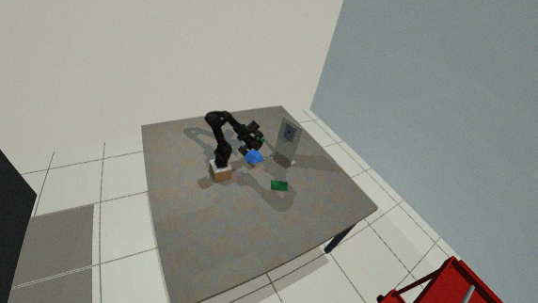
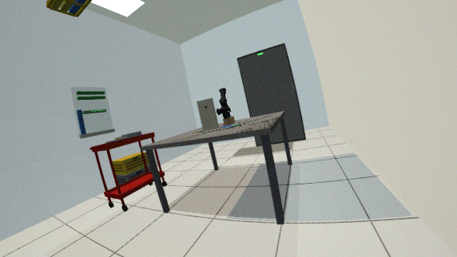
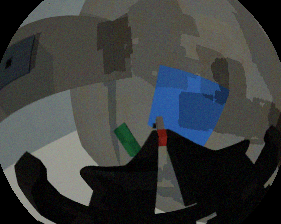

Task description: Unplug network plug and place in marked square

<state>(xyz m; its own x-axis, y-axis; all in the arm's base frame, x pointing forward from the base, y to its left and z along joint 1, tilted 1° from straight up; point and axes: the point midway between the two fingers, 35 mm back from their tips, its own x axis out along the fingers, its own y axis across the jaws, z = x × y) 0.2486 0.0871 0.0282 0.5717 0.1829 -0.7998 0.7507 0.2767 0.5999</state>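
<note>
My gripper (image 1: pixel 257 144) (image 3: pixel 160 133) is shut on the plug. The small plug (image 3: pixel 162 137), red with a grey front part, shows between the fingertips in the wrist view; the fingers hide the rest of it. It is out of the socket and away from the upright panel (image 1: pixel 283 147) (image 2: pixel 208 116) (image 3: pixel 58 60). The dark socket plate (image 1: pixel 290 132) (image 3: pixel 21 56) on the panel has an empty black opening. The blue marked square (image 1: pixel 254 156) (image 3: pixel 166 95) lies on the table below and ahead of the gripper, with a shadow on part of it.
A green rectangle (image 1: pixel 279 185) (image 3: pixel 127 140) lies on the table (image 1: pixel 212 230), beyond the blue square from the arm base. The panel stands to the left in the wrist view. The arm's wooden base block (image 1: pixel 222 173) is near the square. A red cart (image 2: pixel 132 187) stands off the table.
</note>
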